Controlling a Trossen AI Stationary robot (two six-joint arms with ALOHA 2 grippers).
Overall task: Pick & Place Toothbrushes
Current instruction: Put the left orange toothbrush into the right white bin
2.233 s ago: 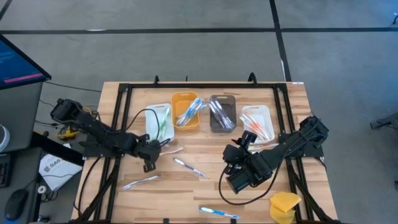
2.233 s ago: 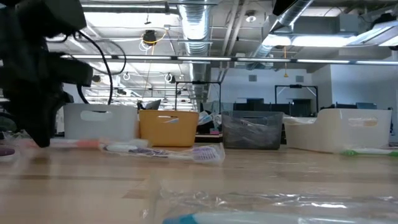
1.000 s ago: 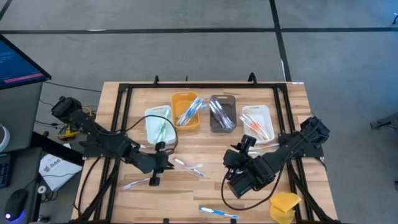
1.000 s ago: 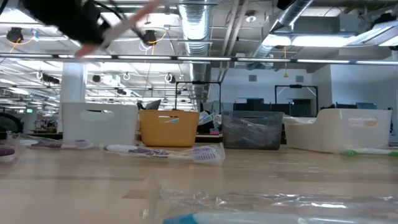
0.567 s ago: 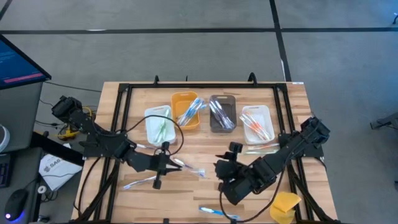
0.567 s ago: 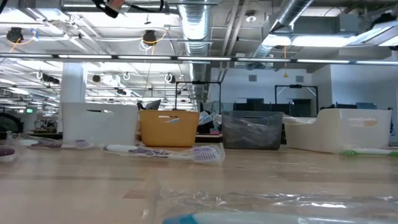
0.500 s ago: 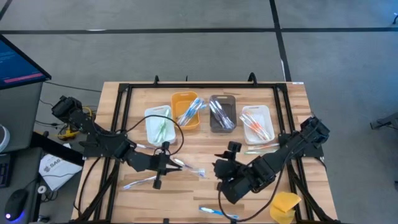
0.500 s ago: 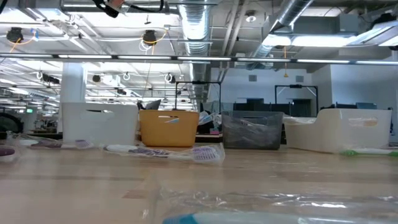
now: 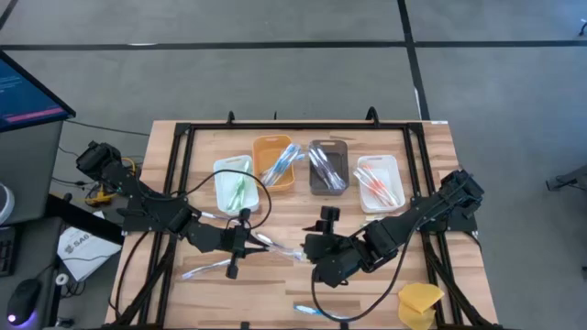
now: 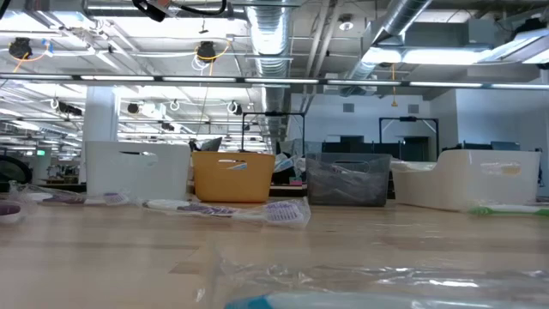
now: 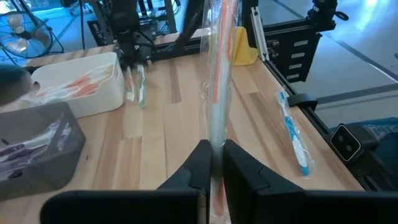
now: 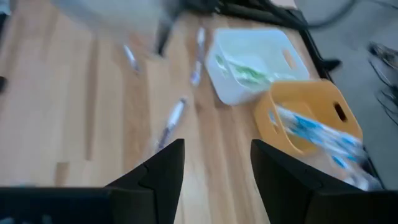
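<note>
Above the table's middle, the left gripper (image 11: 213, 163) pinches a wrapped orange-handled plastic toothbrush (image 11: 219, 81). The right gripper (image 12: 214, 163) hovers open, empty.

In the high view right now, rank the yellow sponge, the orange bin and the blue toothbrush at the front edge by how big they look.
1. Orange bin: largest.
2. Yellow sponge: smaller, though partly cut off by the picture's edge.
3. Blue toothbrush: about as long as the sponge but far thinner, so smallest.
</note>
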